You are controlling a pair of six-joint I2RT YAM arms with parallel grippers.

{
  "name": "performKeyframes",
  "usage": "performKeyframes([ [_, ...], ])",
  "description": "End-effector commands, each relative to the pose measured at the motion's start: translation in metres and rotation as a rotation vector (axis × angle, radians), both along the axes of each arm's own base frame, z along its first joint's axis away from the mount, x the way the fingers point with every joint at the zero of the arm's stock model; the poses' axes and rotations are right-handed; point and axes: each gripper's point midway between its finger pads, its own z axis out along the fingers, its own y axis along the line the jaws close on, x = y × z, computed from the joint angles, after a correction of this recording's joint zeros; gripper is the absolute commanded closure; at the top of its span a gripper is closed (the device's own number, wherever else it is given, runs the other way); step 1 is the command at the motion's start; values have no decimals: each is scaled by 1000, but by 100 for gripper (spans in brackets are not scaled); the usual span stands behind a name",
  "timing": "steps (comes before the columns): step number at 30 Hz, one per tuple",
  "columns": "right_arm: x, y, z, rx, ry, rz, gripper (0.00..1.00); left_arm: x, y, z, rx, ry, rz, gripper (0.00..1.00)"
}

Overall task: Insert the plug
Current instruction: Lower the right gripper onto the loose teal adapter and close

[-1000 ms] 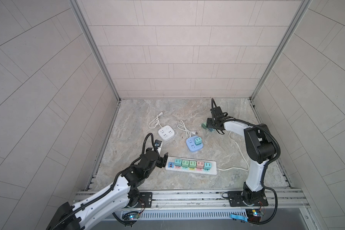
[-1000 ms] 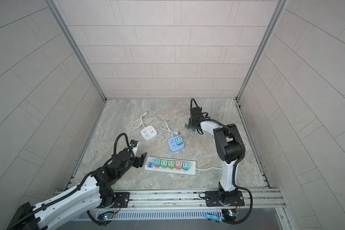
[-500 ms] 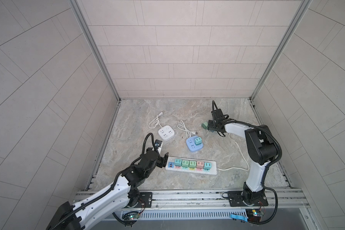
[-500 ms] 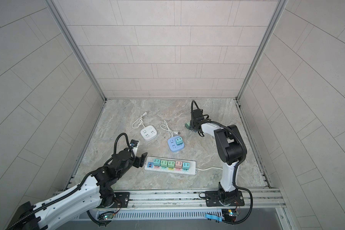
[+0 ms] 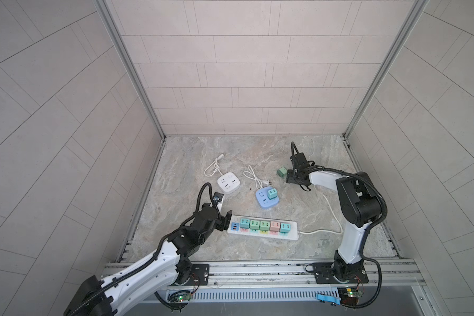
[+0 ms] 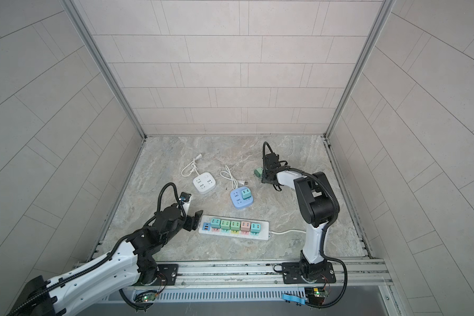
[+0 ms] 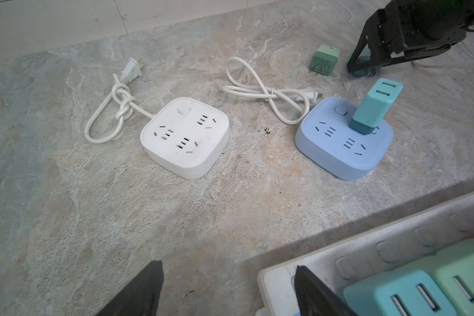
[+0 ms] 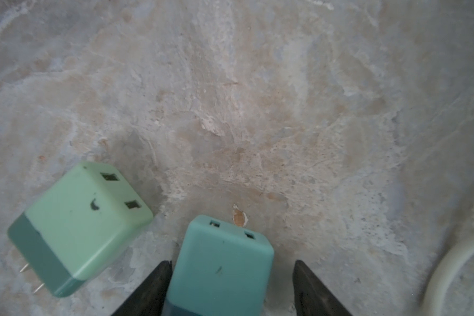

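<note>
Our right claw [image 8: 231, 264] has dipped slightly, jaws narrowing. The teal plug [image 8: 222, 254] lies on the worktop [image 8: 257, 109] between them, touching one finger, clear of the other. Our left claw [image 7: 227, 264] gapes, empty.

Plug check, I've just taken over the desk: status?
Left gripper open, at power strip's end. Right gripper open, straddling teal plug on table, not clamped. Light green plug alongside, apart.

- Teal plug [image 8: 219, 268] is down flat on its side on the marble floor [image 8: 285, 109], two-tone with a darker base, two slots showing in its end face.
- Mint-green plug [image 8: 77, 227] sits just beside it, not touching, also on its side, both prongs bare.
</note>
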Motion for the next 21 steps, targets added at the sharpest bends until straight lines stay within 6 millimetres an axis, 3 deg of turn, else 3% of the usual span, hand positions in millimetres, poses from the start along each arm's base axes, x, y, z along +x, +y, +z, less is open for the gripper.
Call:
performKeyframes([
  [1, -2, 4, 3, 12, 4, 8, 34, 7, -5, 18, -34, -39, 2, 19],
  [11, -5, 6, -6, 22, 29, 22, 47, 7, -5, 17, -31, -36, 2, 19],
  [16, -5, 8, -4, 35, 24, 27, 58, 7, -5, 16, -30, -35, 2, 19],
  [21, -6, 11, 3, 61, -2, 28, 62, 7, -5, 17, -33, -38, 0, 19],
])
